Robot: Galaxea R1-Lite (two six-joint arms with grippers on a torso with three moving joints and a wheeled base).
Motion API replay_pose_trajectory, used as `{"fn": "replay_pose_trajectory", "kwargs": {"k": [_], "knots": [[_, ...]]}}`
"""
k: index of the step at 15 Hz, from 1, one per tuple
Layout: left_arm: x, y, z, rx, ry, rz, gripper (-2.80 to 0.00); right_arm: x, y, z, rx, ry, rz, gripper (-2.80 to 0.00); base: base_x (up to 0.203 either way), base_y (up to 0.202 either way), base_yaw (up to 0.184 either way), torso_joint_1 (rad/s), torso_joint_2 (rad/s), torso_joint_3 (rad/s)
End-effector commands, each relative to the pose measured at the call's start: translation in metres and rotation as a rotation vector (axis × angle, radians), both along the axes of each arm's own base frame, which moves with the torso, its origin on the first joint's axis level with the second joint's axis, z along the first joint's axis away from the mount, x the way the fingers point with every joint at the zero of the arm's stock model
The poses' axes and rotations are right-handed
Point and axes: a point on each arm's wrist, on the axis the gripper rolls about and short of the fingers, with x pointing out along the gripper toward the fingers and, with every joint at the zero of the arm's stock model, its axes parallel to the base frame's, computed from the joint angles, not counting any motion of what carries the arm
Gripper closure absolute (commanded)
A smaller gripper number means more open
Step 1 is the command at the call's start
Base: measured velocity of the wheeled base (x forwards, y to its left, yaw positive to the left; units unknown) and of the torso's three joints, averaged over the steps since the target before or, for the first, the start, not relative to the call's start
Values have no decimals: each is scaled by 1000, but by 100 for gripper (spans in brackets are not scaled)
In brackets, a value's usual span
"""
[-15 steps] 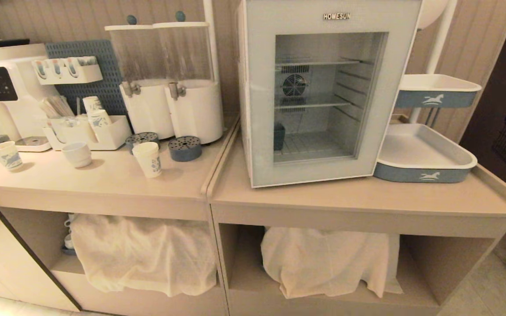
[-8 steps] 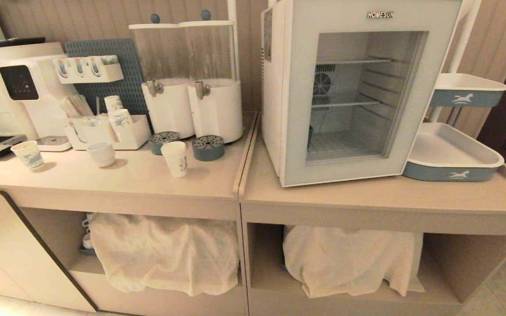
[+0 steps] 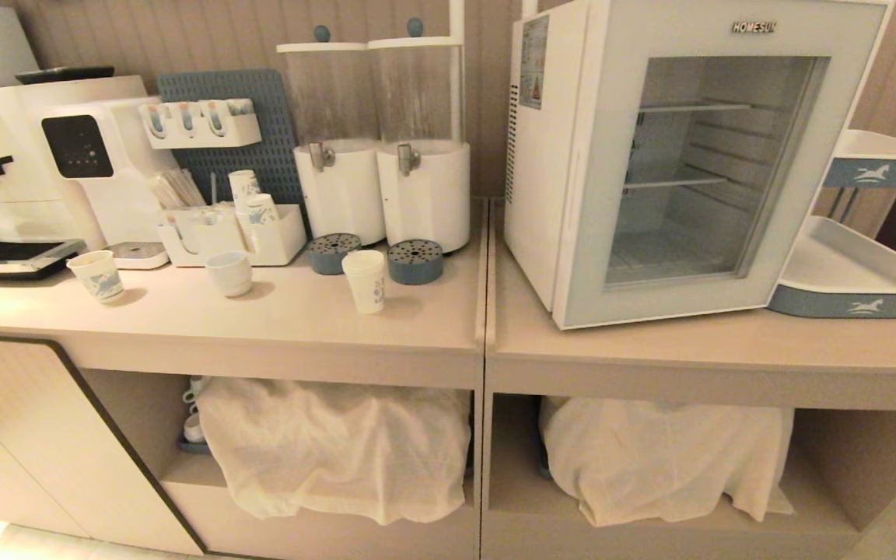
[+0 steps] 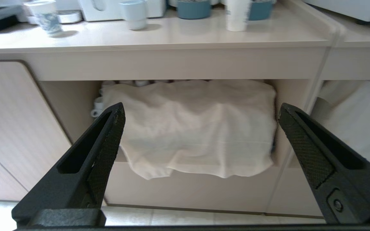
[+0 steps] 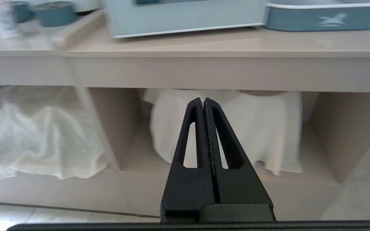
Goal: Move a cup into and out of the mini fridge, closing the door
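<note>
1. The cup (image 3: 365, 280) stood on the bench (image 3: 292, 327), left of the mini fridge (image 3: 689, 155) (door (image 3: 720, 167) shut).
2. Left tool (image 4: 201, 150) spread, right tool (image 5: 203, 106) pressed together, both low and empty.
3. Risk: grabbing the neighbouring squat cup (image 3: 229, 273), or tipping the tall one.

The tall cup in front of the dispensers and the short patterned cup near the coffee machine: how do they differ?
The tall cup is taller and mostly white with a small blue logo; the short patterned cup is lower and carries a large blue pattern. The tall cup stands nearer the mini fridge, the short patterned cup at the counter's far left. Both are upright and tapered, standing on the counter.
</note>
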Motion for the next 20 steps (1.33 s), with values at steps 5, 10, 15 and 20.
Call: {"fn": "replay_pose_trajectory", "kwargs": {"k": [5,10,15,20], "knots": [[1,0,-4,0,14,0,-280,0,0,0,-1,-3,0,0,0,192,-1,4,7,3],[1,0,-4,-2,8,2,-280,0,0,0,2,-3,0,0,0,193,0,3,4,-1],[1,0,-4,-6,7,3,-280,0,0,0,2,-3,0,0,0,193,0,1,2,2],[1,0,-4,-21,7,9,-280,0,0,0,2,-2,0,0,0,192,0,2,1,2]]}}
